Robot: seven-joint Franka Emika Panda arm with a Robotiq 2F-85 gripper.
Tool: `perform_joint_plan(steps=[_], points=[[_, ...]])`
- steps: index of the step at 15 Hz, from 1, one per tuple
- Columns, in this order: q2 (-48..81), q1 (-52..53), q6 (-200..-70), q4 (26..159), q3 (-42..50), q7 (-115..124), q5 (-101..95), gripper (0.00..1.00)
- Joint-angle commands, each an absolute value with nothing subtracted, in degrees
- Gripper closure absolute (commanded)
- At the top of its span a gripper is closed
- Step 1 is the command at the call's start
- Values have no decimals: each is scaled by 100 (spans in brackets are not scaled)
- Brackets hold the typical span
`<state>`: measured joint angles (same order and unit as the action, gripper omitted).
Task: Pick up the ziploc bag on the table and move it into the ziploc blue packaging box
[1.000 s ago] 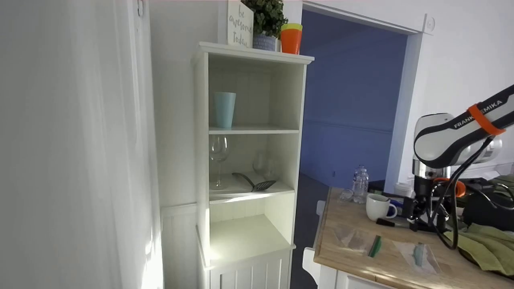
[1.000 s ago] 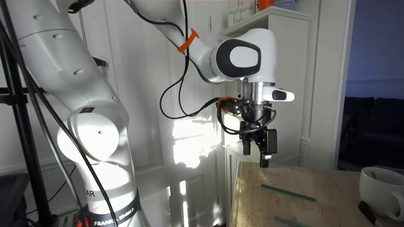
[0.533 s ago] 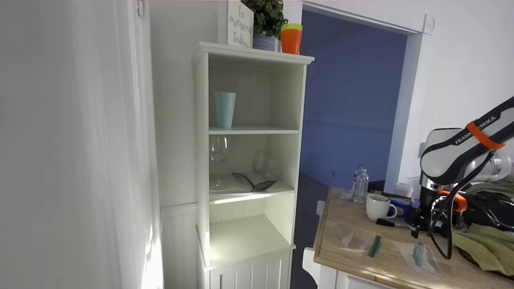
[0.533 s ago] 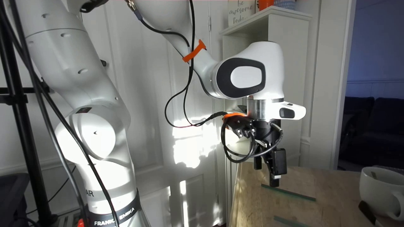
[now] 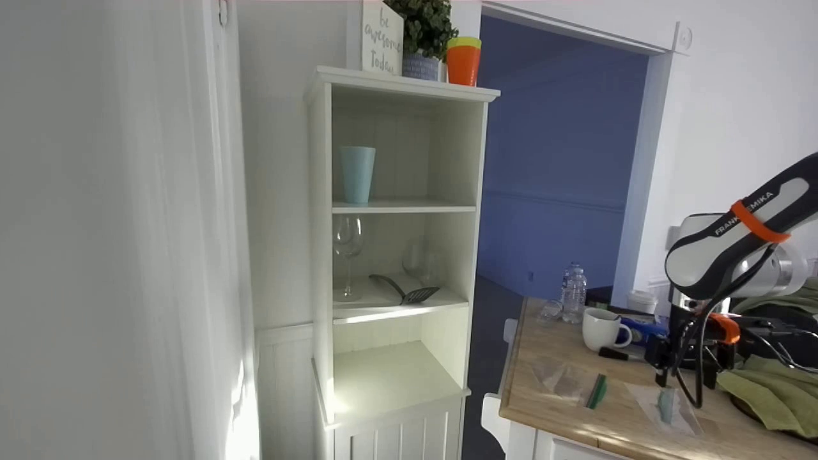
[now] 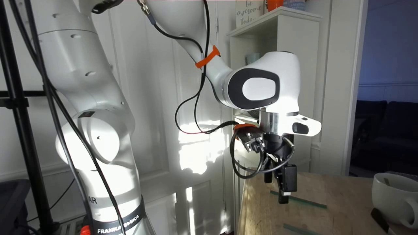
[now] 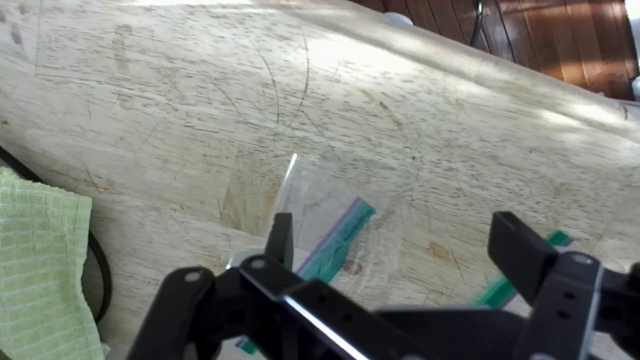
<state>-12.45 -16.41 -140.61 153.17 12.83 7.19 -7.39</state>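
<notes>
Gripper (image 7: 395, 237) hangs with fingers (image 7: 520, 245) wide above the teal-strip bag (image 7: 341, 240)

From where I stand, the gripper points down to the table (image 5: 549, 406), and its fingers are spread far from each other. They have hold of nothing. How much air there is between the tips and the bag, I cannot tell.

The teal-strip bag lies flat on the table, below the gripper. In the wrist view it shows partly in the gap, close by the finger at the left, and dark parts of the gripper cover some of it. The green-strip bag (image 5: 565, 381) lies near it, also on the table; in the wrist view the finger at the right hides a part of it.

In an exterior view I find the blue box (image 5: 648, 330) behind the white mug (image 5: 599, 330), which hides a part of it. Clear bottles (image 5: 574, 297) stand near the mug. A green towel (image 5: 763, 393) lies to the right of the gripper there.

The shelf (image 5: 396, 380) is seen in both exterior views. A pale blue cup (image 5: 358, 176) stands on its upper board, and a black spatula (image 5: 409, 295) lies on the board below.
</notes>
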Motion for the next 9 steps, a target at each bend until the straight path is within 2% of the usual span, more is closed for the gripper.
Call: perform_joint_plan(steps=[1, 9], points=[[-438, -1661, -14405, 14967, 1503, 577, -311, 0], [856, -1690, -15094, 14401, 1649, 369, 423, 0]])
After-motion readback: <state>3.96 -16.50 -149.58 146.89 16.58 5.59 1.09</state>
